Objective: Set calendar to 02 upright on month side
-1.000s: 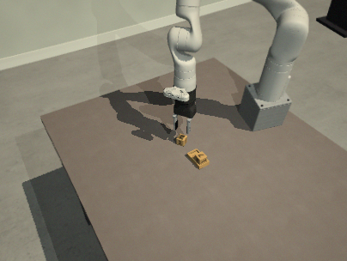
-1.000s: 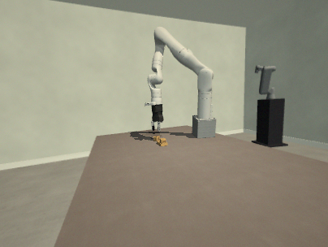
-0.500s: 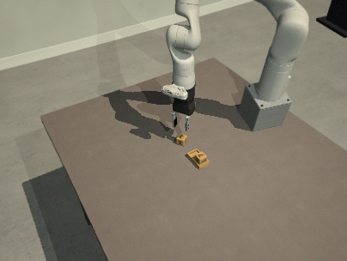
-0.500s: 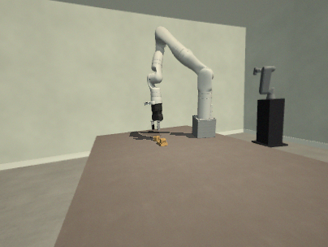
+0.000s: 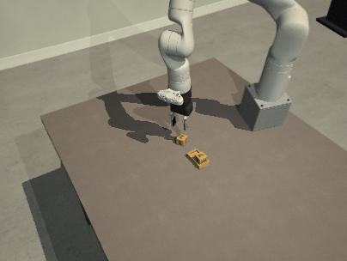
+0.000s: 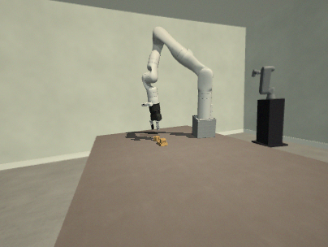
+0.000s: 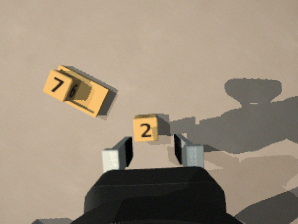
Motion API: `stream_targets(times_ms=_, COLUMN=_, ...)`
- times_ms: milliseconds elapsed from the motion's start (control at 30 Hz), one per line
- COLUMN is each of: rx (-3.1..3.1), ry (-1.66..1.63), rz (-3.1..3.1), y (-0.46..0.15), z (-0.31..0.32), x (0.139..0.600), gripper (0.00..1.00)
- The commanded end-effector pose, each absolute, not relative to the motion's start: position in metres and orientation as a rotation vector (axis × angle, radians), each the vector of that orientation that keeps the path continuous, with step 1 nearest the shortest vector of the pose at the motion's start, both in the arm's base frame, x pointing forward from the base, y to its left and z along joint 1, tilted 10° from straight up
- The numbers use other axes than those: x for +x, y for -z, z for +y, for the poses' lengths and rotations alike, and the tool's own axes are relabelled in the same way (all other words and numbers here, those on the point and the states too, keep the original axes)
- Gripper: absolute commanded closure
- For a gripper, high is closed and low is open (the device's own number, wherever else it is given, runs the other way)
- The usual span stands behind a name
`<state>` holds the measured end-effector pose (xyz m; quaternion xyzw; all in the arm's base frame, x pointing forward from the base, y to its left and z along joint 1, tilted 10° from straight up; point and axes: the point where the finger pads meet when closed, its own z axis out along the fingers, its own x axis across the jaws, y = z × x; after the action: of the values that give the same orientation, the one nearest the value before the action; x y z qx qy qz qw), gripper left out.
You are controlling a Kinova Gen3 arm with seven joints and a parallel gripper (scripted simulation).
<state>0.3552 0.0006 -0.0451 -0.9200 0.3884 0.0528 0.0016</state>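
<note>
Nearest me on the table [image 5: 150, 206] [image 6: 162, 195] [image 7: 200, 30] was the tray [image 5: 191, 154] [image 6: 164, 145] [image 7: 100, 101], with the seated cube [image 5: 200, 158] [image 6: 162, 140] [image 7: 57, 86] at one end. It had a 7 on top and a 6 on a side. I couldn't make out the month's name, so a 0 might easily have been set facing the wrong way or upside down.

Just beyond lay the loose cube [image 5: 181, 139] [image 6: 156, 138] [image 7: 145, 128], apart from the tray, a 2 on its upper face. Placed without a turn, it might have shown some other number to the reading side. If lowered slightly askew, it could have caught the tray's wall or shoved its neighbour, tipping the tray.

Farther back, the gripper [image 5: 179, 125] [image 6: 155, 127] [image 7: 153, 145] hung above the table, fingers parted and holding nothing. Coming down off-centre, a fingertip might have landed on the cube and knocked it over; behind it rose the arm [image 5: 178, 75] [image 6: 183, 54].
</note>
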Motion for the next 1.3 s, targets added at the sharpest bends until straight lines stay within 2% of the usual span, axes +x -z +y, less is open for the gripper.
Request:
stream_targets(times_ms=0, rx=-2.926, ry=-0.196, rz=1.205, y=0.045, z=0.0065, x=0.3571, gripper=0.1)
stream_targets(times_ms=1267, rx=-3.143, ry=-0.382, rz=1.256, y=0.0446, z=0.0119, x=0.3576, gripper=0.1)
